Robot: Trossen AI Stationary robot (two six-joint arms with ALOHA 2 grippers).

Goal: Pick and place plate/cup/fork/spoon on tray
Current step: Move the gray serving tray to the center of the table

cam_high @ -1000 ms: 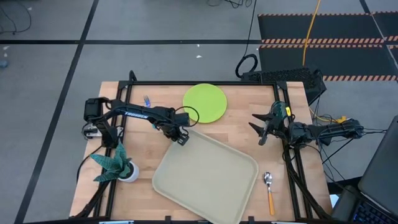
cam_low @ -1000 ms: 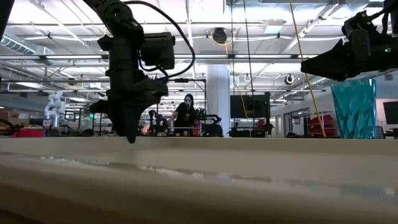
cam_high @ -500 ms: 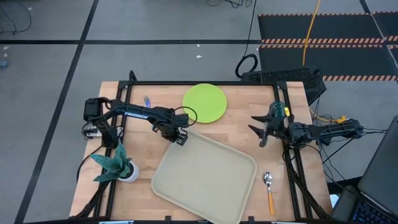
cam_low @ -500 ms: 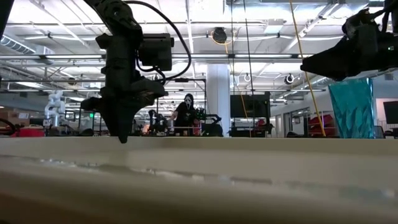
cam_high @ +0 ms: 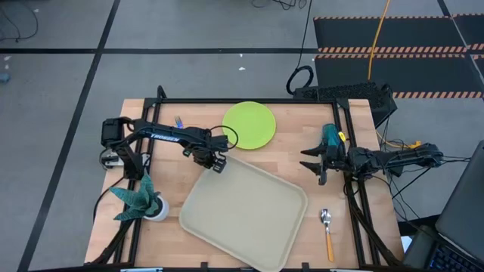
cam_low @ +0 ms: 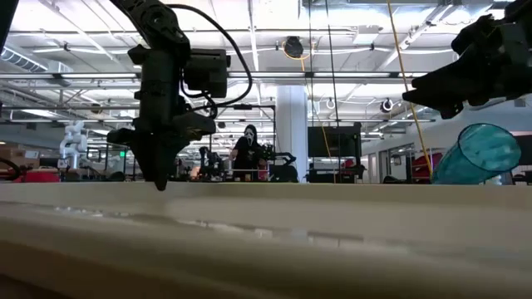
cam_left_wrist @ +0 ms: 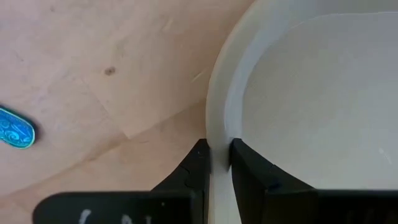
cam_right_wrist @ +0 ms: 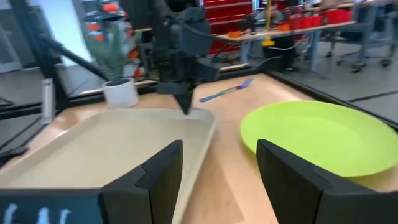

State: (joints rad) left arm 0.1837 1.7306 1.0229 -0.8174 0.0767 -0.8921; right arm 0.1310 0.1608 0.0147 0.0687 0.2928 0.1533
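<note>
The beige tray (cam_high: 242, 210) lies on the table's middle and near part. My left gripper (cam_high: 218, 165) is shut on the tray's far left corner. It also shows in the low view (cam_low: 158, 178). The lime-green plate (cam_high: 249, 125) lies flat beyond the tray. The blue fork (cam_high: 179, 121) lies at the far left. The teal cup (cam_high: 330, 136) is tipped over beside my right arm, as the low view (cam_low: 478, 154) also shows. My right gripper (cam_high: 311, 162) is open and empty, right of the tray, above the table. The orange-handled spoon (cam_high: 327, 230) lies at the near right. My left gripper pinches the tray's raised rim (cam_left_wrist: 219, 140) at the far left corner. One finger (cam_left_wrist: 198, 163) is outside the rim and one (cam_left_wrist: 247, 167) is inside the tray. The fingers point down from above. The tray rests flat on the table.
A teal leafy plant in a white pot (cam_high: 144, 198) stands at the near left, beside the tray. The table's black frame rails (cam_high: 348, 204) run along both sides. In the right wrist view my left arm (cam_right_wrist: 180, 62) stands over the tray's corner, with the plate (cam_right_wrist: 317, 137) beside it.
My left gripper has gone a little toward the table's left edge, still shut on the tray's corner. The tray has slid left with it. The cup stood upright under my right gripper and has tipped over. My right gripper has shifted slightly toward the tray.
</note>
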